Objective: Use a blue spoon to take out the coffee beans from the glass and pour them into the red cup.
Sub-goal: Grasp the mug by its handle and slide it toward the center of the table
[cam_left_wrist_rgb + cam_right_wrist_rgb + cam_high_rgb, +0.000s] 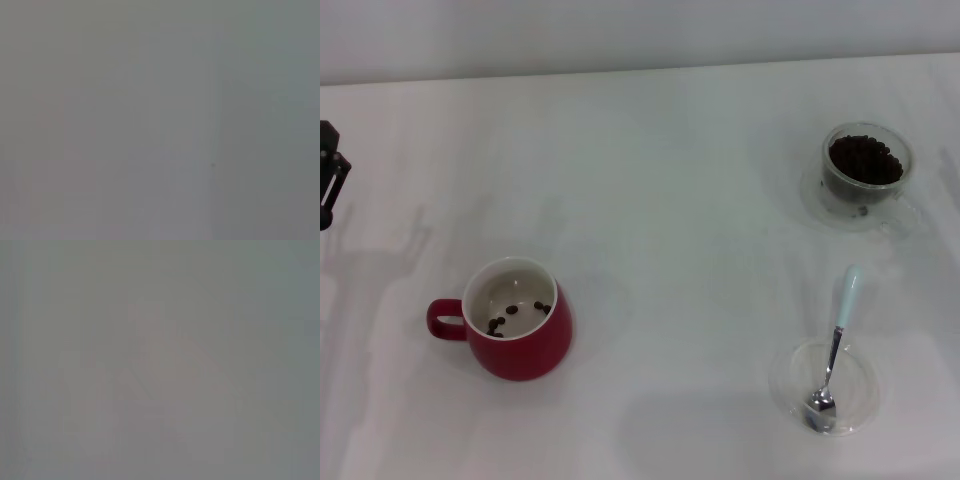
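Observation:
In the head view, the red cup [515,330] stands at the front left with a few coffee beans on its white bottom. The glass [865,175], full of dark coffee beans [865,160], stands at the back right on a clear saucer. The blue spoon [835,345] lies at the front right, its metal bowl resting in a flat clear round dish [823,385] and its pale blue handle pointing away. My left gripper [328,185] shows only as a dark part at the far left edge, far from the cup. My right gripper is out of view. Both wrist views show only blank grey.
The table [660,200] is a plain white surface, and its back edge meets a pale wall. Shadows of an arm fall on the table at the left, beside the red cup.

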`<state>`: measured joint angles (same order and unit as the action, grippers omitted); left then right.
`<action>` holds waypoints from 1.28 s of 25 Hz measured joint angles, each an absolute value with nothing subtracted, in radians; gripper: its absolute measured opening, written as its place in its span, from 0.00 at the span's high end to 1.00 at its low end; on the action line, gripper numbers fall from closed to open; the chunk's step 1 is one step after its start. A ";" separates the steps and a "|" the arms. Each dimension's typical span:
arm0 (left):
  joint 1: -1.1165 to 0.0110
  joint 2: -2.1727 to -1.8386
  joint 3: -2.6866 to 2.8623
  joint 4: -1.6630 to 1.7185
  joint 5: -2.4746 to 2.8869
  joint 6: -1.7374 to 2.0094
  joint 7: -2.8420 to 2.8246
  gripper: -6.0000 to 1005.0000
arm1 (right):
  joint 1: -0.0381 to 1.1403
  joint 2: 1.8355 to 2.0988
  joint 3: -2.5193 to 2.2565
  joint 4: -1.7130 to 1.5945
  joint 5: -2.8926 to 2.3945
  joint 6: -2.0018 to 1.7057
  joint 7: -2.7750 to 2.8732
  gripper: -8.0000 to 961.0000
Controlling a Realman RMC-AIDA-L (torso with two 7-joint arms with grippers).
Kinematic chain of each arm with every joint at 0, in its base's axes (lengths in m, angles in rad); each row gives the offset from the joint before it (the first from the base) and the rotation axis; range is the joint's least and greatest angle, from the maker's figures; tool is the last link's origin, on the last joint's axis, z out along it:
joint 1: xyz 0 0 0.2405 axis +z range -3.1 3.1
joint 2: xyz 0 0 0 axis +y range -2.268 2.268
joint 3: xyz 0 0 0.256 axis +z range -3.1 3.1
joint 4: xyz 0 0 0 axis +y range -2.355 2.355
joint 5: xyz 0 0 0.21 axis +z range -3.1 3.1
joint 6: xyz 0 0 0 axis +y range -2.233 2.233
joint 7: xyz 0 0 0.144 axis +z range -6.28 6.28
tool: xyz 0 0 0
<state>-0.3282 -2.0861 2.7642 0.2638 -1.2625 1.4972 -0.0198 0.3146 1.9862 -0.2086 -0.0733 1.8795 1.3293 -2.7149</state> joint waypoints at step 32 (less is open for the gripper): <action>-0.125 -2.089 2.782 0.274 -1.112 1.675 -0.025 0.12 | 0.302 1.991 -0.201 -0.106 1.867 1.318 -2.726 0.25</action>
